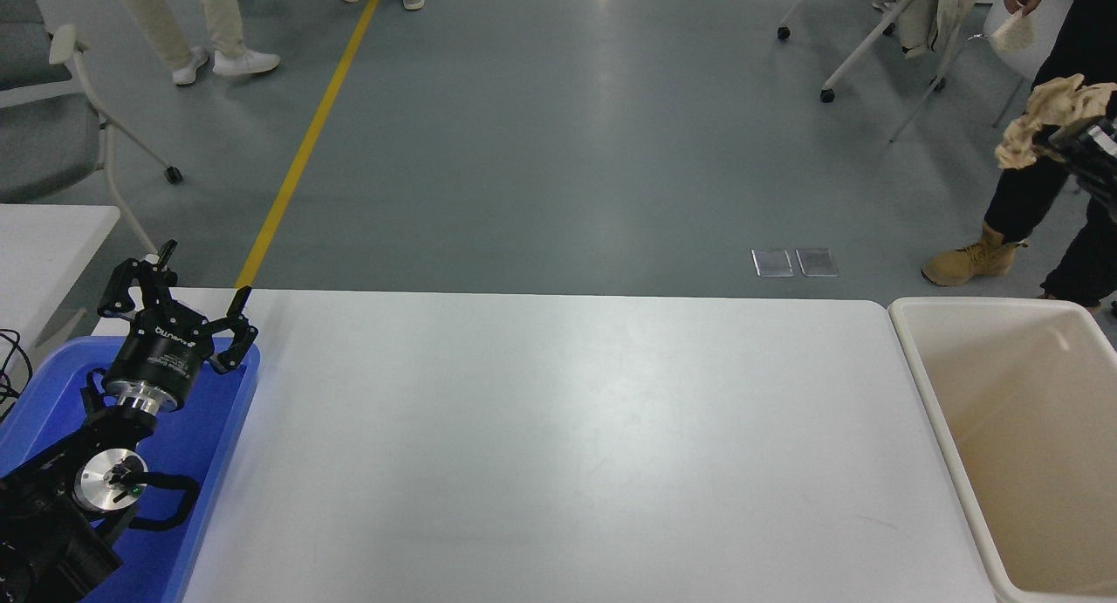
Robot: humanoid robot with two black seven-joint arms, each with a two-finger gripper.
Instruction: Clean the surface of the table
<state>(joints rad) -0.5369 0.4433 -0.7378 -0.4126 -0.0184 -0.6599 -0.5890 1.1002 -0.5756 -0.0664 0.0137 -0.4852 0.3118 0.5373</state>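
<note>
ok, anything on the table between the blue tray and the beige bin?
Nothing: in the head view the table surface is bare from blue tray to beige bin.

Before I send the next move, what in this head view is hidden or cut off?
- Right gripper: mostly past the right edge; its arm is out of frame.
- Crumpled tan paper wad: how it is held is hidden by the wad itself.
- Beige plastic bin: right side and near end cut off, so part of its floor is unseen.
- Blue plastic tray: largely covered by the parked left gripper.
</note>
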